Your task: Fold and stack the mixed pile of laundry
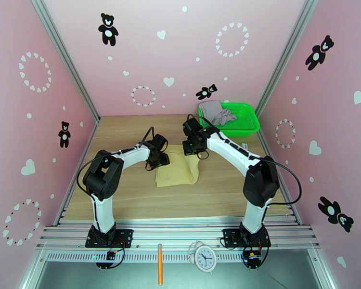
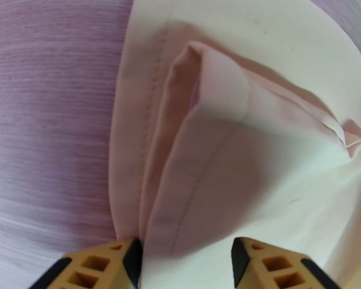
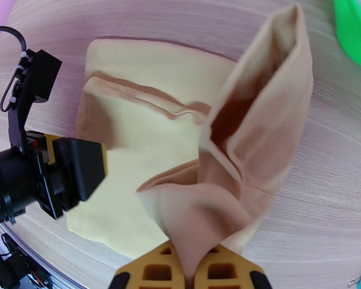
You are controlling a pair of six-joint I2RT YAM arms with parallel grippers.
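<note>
Clearly, the right gripper (image 3: 192, 268) is clamped on a raised fold of the tan-beige cloth (image 3: 147, 140), the flat rest spreading ahead toward the left gripper (image 2: 185, 261), whose parted jaws sit over its hemmed edge; bare table (image 1: 132, 198) lies all round, the grey-lilac garment (image 1: 213, 111) in the green basket (image 1: 248, 122) beyond.

Three pale pink walls (image 1: 180, 49) close in the workspace, printed with black teddy bears (image 1: 108, 29), white hearts (image 1: 168, 81) and rings of small hearts (image 1: 231, 39). Silver aluminium posts (image 1: 65, 54) run up the two back corners. The table (image 1: 180, 201) has a light wood-grain top, evenly lit with soft shadows. Ribbed aluminium rails (image 1: 180, 233) cross its near edge. Below them, a grey ledge (image 1: 291, 271) carries a small white alarm clock (image 1: 205, 258) and an orange pen (image 1: 160, 264).
</note>
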